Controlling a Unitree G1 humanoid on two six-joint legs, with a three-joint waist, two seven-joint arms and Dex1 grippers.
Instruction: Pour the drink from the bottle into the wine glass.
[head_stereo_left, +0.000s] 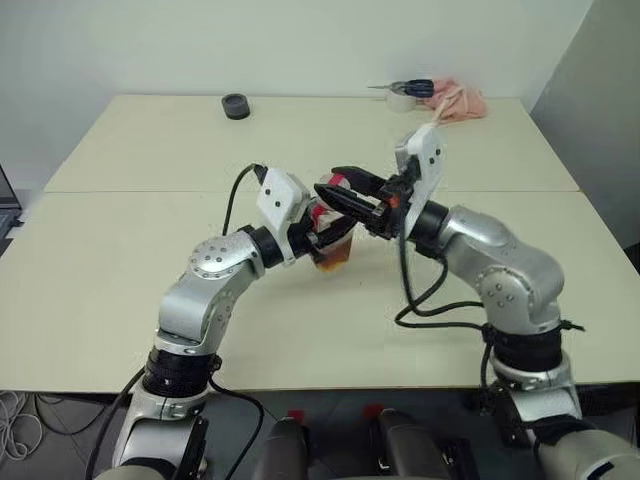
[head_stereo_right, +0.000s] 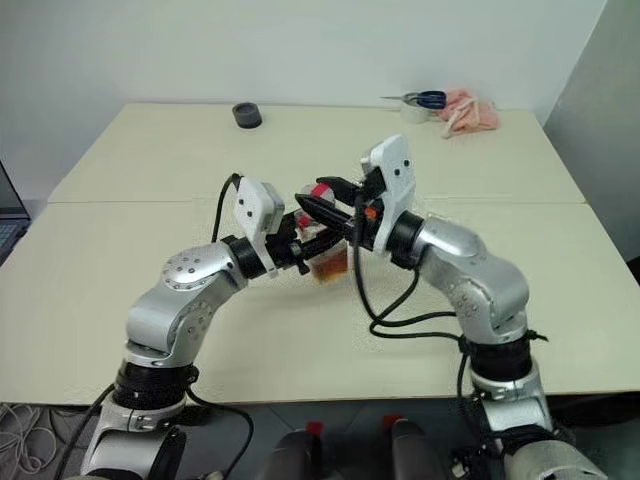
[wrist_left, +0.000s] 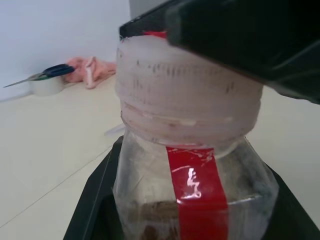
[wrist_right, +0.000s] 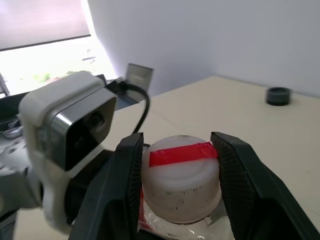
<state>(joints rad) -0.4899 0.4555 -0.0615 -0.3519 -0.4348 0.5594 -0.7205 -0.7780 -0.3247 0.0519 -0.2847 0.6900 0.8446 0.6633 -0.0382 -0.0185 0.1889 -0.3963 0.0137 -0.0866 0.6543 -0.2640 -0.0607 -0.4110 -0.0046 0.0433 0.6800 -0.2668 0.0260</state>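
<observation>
The left gripper (head_stereo_left: 318, 236) is clamping the bottle (wrist_left: 192, 190) above the table (head_stereo_left: 120, 260) — the right gripper (wrist_right: 176, 176) is closing snugly around its cap (wrist_right: 181, 176).

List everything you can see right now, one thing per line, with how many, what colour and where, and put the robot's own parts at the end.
bottle: one, clear with a red strip, held above the table's middle
cap: one, whitish with red tape, on the bottle
drink: a little, amber, inside the bottle
table: one, cream, under everything
black round object: one, far left of the table
tape roll: one, whitish, far right of the table
scissors: one, blue handles, on the tape roll
cloth: one, pink, beside the scissors
left gripper: black, shut on the bottle's body
right gripper: black, fingers either side of the cap
</observation>
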